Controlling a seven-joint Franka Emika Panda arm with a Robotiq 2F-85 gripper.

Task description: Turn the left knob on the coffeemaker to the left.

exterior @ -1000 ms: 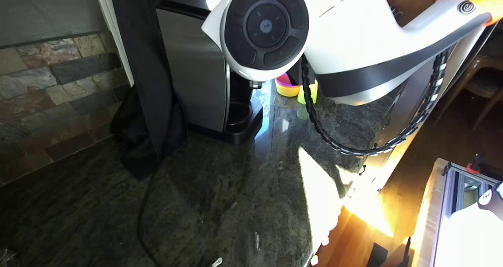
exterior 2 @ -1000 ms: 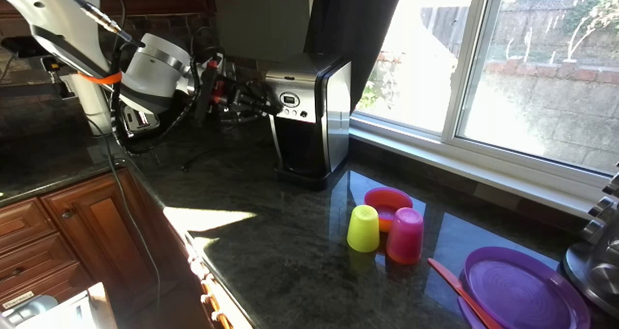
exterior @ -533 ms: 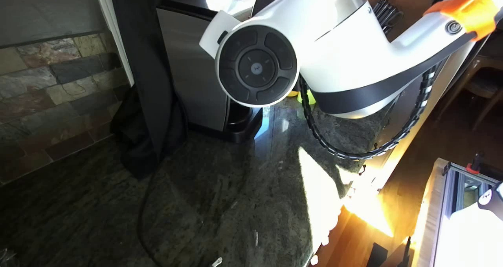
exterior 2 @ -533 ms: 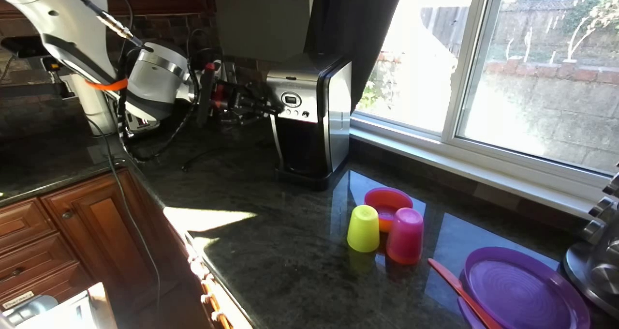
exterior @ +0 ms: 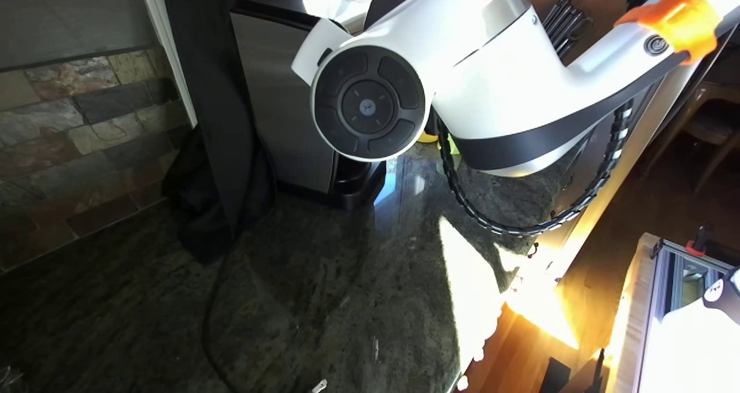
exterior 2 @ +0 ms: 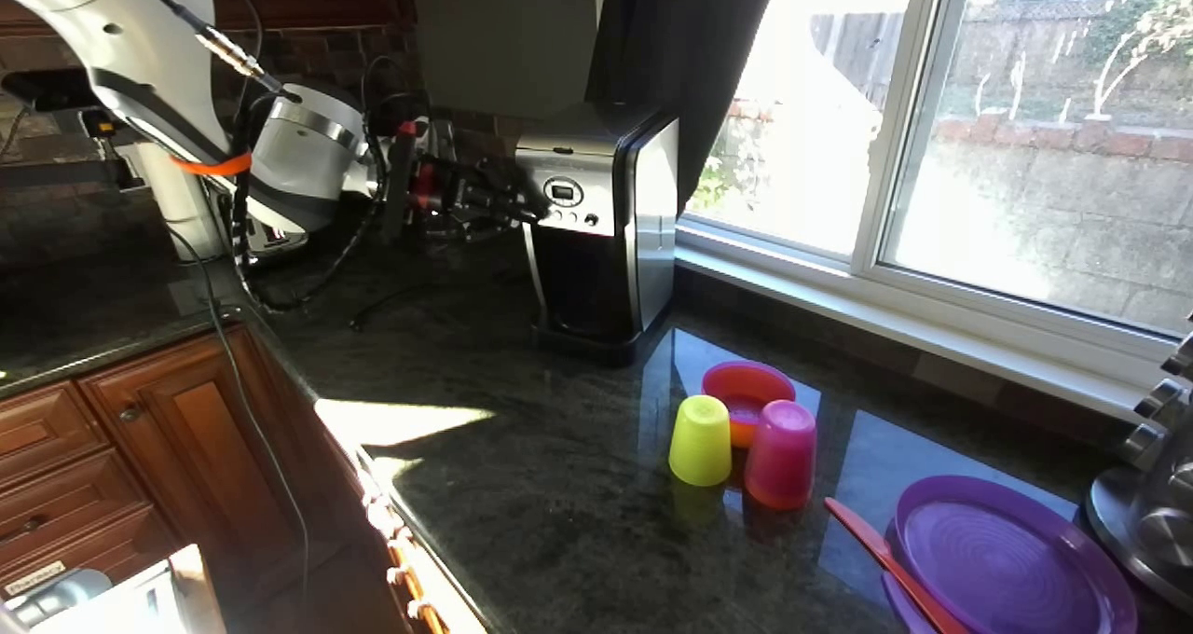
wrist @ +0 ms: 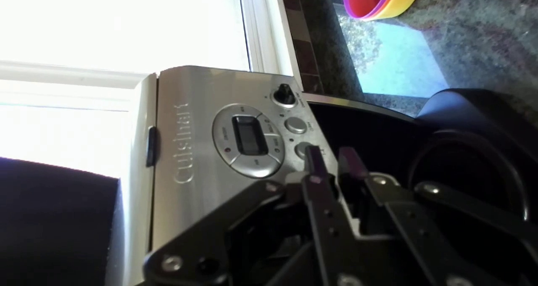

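The coffeemaker [exterior 2: 652,233] stands upright on the dark counter, with a silver front panel, a black front hollow and steel sides. Its steel side [exterior: 283,98] also shows in an exterior view. In the wrist view the panel [wrist: 189,134] carries an oval display [wrist: 250,141], a black right knob [wrist: 284,95] and two silver buttons [wrist: 295,125]. My gripper [wrist: 331,153] is at the panel's left lower corner, its fingers a narrow gap apart. One finger covers part of the left button. The tips [exterior 2: 539,213] look very close to or touching the panel.
A yellow cup [exterior 2: 701,440], a pink cup [exterior 2: 781,455] and an orange bowl [exterior 2: 746,387] stand right of the coffeemaker. A purple plate [exterior 2: 1007,559] with a red knife lies further right. A dark curtain [exterior 2: 690,47] hangs behind it, beside the window.
The arm has come lower in an exterior view and moved slightly toward the coffeemaker. The coffeemaker's front appears shifted slightly to the right in an exterior view.
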